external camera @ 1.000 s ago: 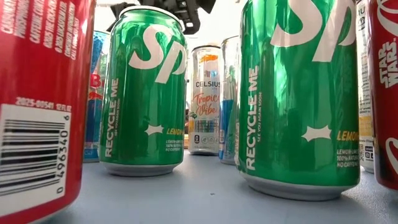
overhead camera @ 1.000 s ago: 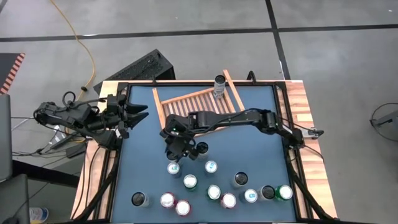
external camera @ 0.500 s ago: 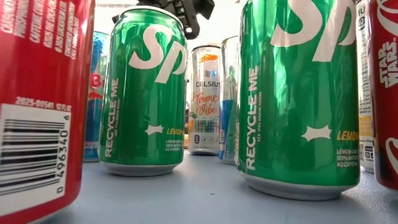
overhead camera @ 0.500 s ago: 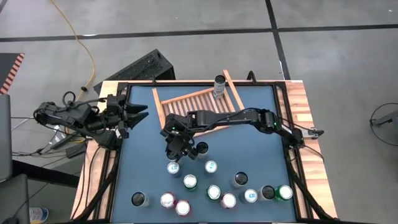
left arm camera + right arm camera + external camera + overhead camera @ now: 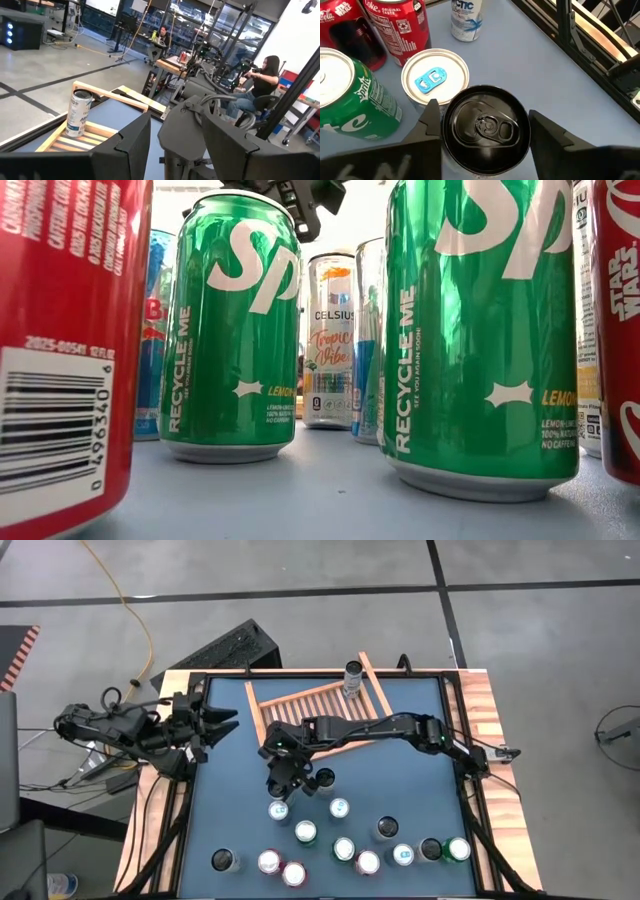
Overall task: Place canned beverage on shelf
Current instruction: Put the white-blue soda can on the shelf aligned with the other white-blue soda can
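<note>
Right hand (image 5: 482,127) is hanging w/ fingers wide, straddling upright black-top can (image 5: 485,125) directly below; shelf (image 5: 315,705) is lying just behind.

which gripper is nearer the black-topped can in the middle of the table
Right. The right gripper straddles the black-topped can, its open fingers on either side of the lid. The left gripper waits open at the table's left edge, well away.

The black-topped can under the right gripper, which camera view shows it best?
The right wrist view: the black-topped can is seen from above at the lower centre, the right gripper open with a finger on either side. The high view shows it only partly, beside the gripper. I cannot pick it out in the low or left wrist views.
</note>
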Motion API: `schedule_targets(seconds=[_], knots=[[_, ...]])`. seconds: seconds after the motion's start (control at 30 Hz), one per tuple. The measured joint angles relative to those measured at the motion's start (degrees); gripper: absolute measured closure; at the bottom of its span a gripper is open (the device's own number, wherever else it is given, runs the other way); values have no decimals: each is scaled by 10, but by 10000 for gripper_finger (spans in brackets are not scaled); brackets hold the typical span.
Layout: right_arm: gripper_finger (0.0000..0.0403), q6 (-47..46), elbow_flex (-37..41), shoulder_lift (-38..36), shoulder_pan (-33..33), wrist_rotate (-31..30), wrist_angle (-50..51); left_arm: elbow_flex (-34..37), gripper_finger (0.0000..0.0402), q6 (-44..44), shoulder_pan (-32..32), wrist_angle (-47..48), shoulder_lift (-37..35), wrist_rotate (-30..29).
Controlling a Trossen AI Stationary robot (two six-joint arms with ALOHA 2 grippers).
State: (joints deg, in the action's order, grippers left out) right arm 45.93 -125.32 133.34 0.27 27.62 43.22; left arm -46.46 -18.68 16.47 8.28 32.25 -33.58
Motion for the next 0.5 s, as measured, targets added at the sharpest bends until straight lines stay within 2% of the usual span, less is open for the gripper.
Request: schedule_targets(seconds=[0.13, 0.5], knots=[[262, -2, 0, 0, 0, -1, 3, 0, 236, -1, 0, 3, 0, 0], [265, -17, -4, -9, -1, -4, 22, 0, 236, -2, 0, 3, 0, 0]])
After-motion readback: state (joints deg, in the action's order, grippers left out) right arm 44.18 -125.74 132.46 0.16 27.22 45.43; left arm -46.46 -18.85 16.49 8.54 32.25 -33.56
